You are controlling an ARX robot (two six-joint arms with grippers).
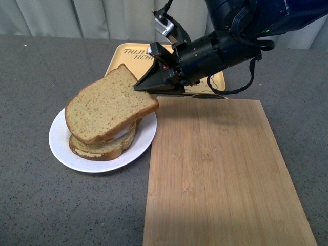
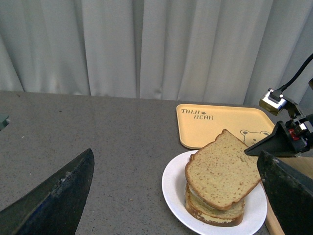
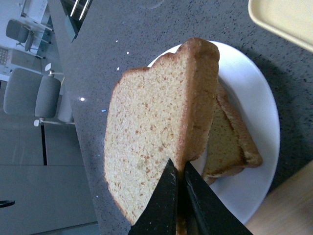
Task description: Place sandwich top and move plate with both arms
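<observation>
Sandwich top (image 1: 110, 105) lies tilted over the stacked lower slices (image 1: 102, 148) at the centre of the plate (image 1: 61, 146), with its raised edge on the side of the plate nearest the wooden board (image 1: 225, 174). Right gripper (image 1: 137, 87) is pressed together on that raised crust edge, pinching the slice just above the plate rim. Left gripper (image 2: 174, 161) is spread wide and holds nothing, standing apart from the plate, and the yellow tray (image 1: 119, 56) sits just behind the plate.
</observation>
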